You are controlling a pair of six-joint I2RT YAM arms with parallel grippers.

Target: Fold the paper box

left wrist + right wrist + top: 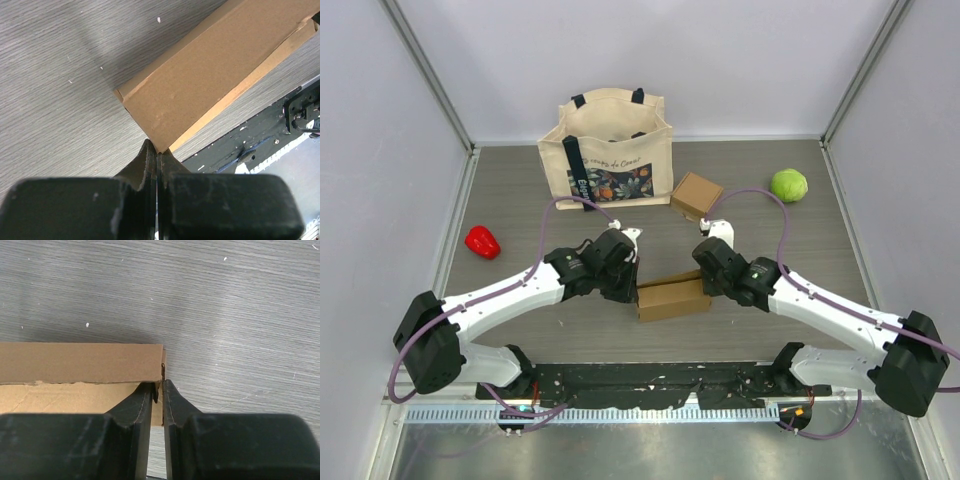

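Because the box (672,297) is thin card, light, stiff only along its creases and easily dented, I judge its ends the best hold. It lies low centre on the bench (520,200), my left pincer (157,156) and right pincer (161,390) each at an end. Count: this box, one smaller box (696,195), one bag (608,150), one pepper (482,241), one green ball (788,185).

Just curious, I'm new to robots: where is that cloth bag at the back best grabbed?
By a dark handle, coming down from above: the cloth bag stands upright, mouth open, and the thin handles sit at its top rim.
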